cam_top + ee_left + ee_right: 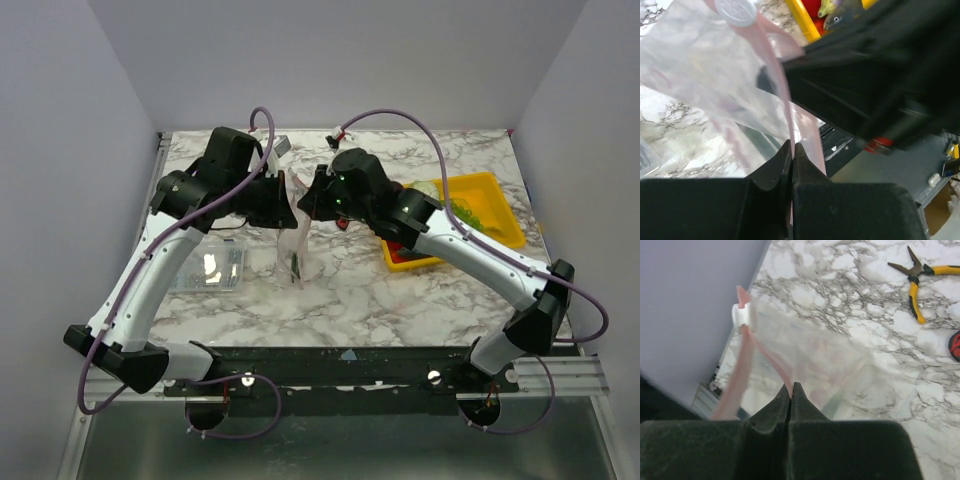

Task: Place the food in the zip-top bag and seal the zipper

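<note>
Though limp — zip-top bag [297,252] vertical, zipper [782,92] uppermost

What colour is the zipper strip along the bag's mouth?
The zipper is pale pink, carrying a white slider; best seen in the right wrist view.

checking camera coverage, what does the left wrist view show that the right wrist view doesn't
Left wrist only: the yellow plastic tray's rim with a red toy food piece inside, and the other arm's black body.
Right wrist only: the yellow-handled pliers and a grey wall.
Both: the marble table, the crinkly clear zip-top bag, and its pale pink zipper strip with a white slider. The left end effector and right end effector are each shut on that strip.
</note>
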